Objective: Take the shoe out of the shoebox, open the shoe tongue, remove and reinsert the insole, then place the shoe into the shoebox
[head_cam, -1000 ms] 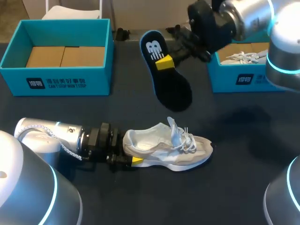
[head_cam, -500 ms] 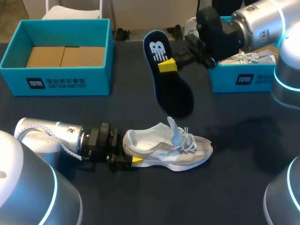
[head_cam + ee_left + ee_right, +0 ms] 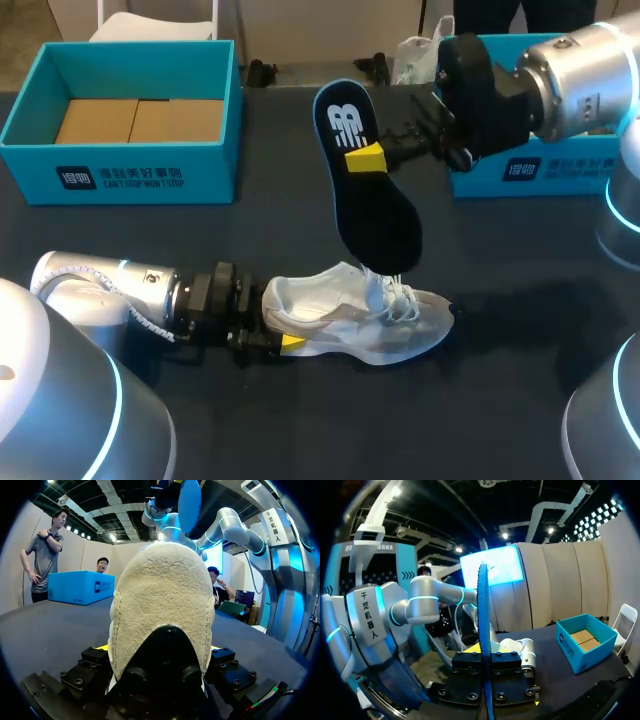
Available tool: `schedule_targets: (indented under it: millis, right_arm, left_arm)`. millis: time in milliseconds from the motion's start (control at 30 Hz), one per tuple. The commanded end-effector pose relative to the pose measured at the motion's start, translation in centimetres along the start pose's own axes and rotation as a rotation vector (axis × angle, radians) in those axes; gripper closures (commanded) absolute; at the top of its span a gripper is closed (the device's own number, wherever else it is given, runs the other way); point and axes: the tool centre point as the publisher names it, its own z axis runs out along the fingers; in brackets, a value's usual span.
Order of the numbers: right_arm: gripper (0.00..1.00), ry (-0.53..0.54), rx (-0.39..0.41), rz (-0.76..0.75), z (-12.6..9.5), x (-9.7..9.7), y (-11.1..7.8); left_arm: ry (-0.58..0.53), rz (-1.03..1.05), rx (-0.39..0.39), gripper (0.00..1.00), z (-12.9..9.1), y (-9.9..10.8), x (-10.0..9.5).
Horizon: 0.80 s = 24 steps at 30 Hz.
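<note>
Insole held over the shoe, both grippers clamped

The right gripper (image 3: pixel 367 158) is closed on the black insole (image 3: pixel 375 215), one yellow tip pressed against its upper face just below the white logo at the heel end. In the right wrist view the insole stands edge-on between the two fingers, which pinch it from both sides. It hangs tilted in the upper middle of the head view, its toe end pointing down and reaching just over the raised tongue and laces of the shoe (image 3: pixel 370 325). The right arm comes in from the upper right of the frame.

The left gripper (image 3: pixel 290 342) grips the heel of the pale grey and white shoe, which fills the space between its fingers in the left wrist view. The shoe lies on its sole on the dark table (image 3: pixel 500 400) in the lower middle of the frame, toe towards the right.

An open teal shoebox (image 3: pixel 120 175) lined with brown cardboard stands at the upper left. A second teal shoebox (image 3: pixel 540 168) sits at the upper right, partly hidden behind the right arm.
</note>
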Motion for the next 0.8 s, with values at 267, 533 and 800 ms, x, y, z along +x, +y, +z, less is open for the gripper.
schedule_targets:
  millis: [267, 533, 800]
  right_arm:
    - [1.0, -0.104, -0.051, 0.046, -0.9, 3.0, -0.2]
    - [1.0, -0.185, -0.008, 0.113, -1.5, 5.4, 0.1]
    - [1.0, -0.185, -0.008, 0.113, -1.5, 5.4, 0.1]
  left_arm:
    - [-0.001, 0.0, 0.0, 1.0, 0.0, 0.0, 0.1]
    - [-0.001, 0.0, 0.0, 1.0, 0.0, 0.0, 0.1]
    - [-0.001, 0.0, 0.0, 1.0, 0.0, 0.0, 0.1]
